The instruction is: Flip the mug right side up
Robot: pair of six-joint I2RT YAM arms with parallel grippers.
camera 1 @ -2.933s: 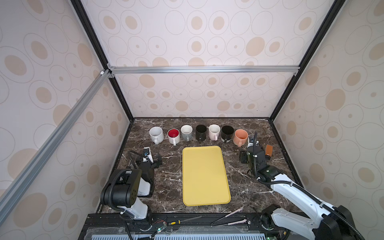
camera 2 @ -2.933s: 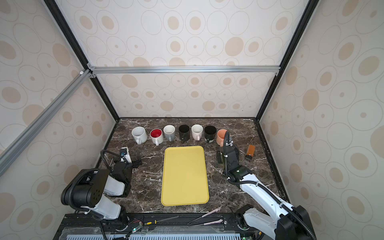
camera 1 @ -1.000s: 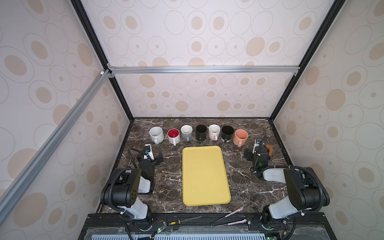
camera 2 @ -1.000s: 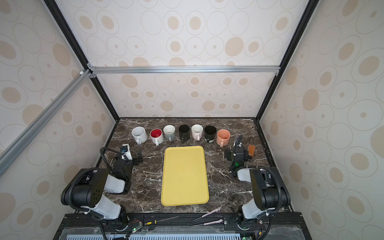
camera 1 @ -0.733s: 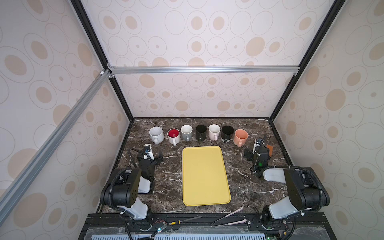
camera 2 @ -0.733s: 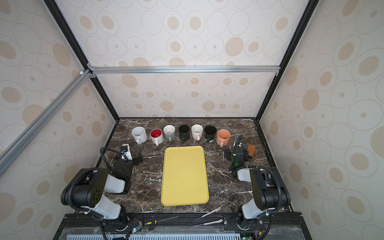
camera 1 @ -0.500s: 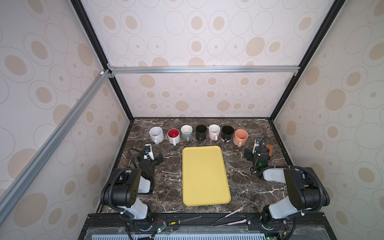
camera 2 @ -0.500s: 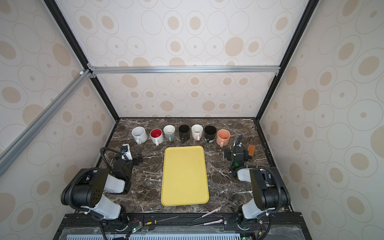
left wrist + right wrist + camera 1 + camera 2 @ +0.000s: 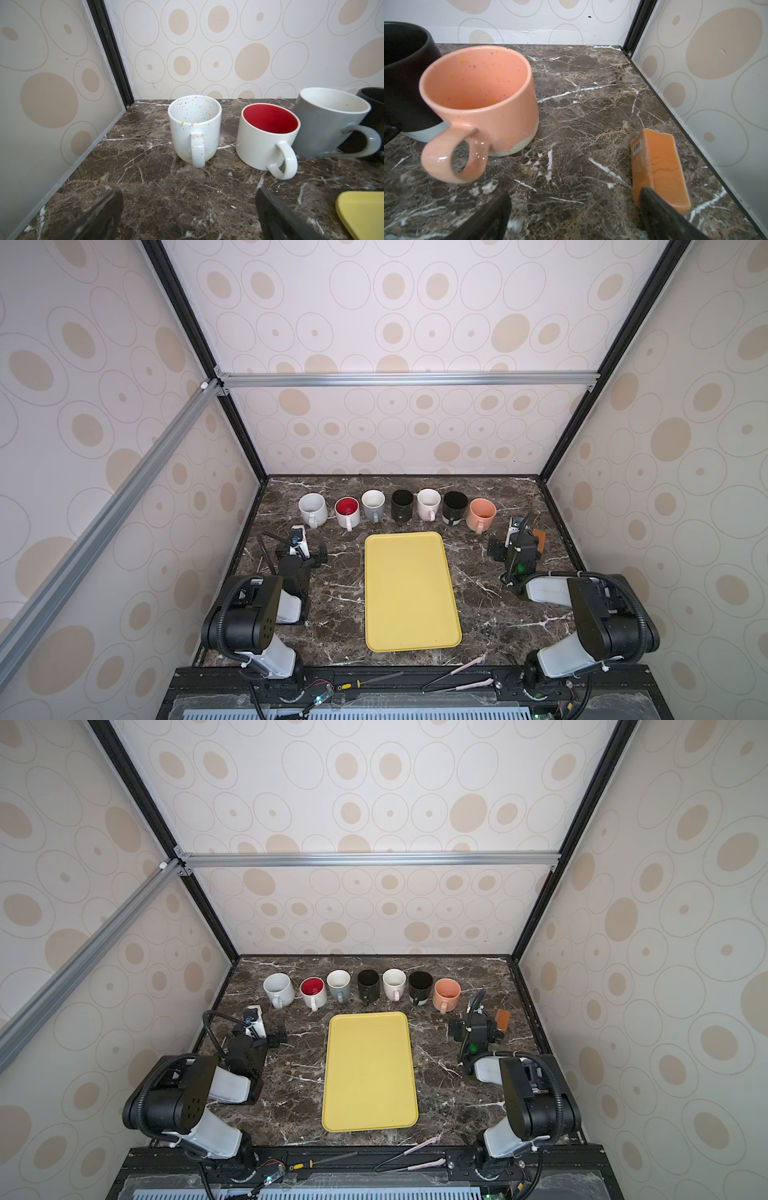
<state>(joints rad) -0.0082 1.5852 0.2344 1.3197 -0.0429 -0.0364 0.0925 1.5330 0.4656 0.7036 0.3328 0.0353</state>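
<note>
Peach mug (image 9: 481, 514): upright, mouth up, at the right end of the far row on the table (image 9: 478, 614); handle turned toward the near side; apart from both grippers.
Black mug (image 9: 402, 83): just left of the peach mug, mouth up.
Speckled mug (image 9: 194, 126): left end of the row, upright.
Red-lined mug (image 9: 267, 133): second from the left, upright.
Left gripper (image 9: 301, 552): low at left, just near of the speckled mug; fingers spread wide, holding nothing.
Right gripper (image 9: 516, 545): low at right, just near of the peach mug; fingers spread wide, holding nothing.
Box (image 9: 658, 164): orange, lying flat near the right wall, just beside one right finger.
Tray (image 9: 409, 589): yellow, mid-table, between the grippers.
</note>
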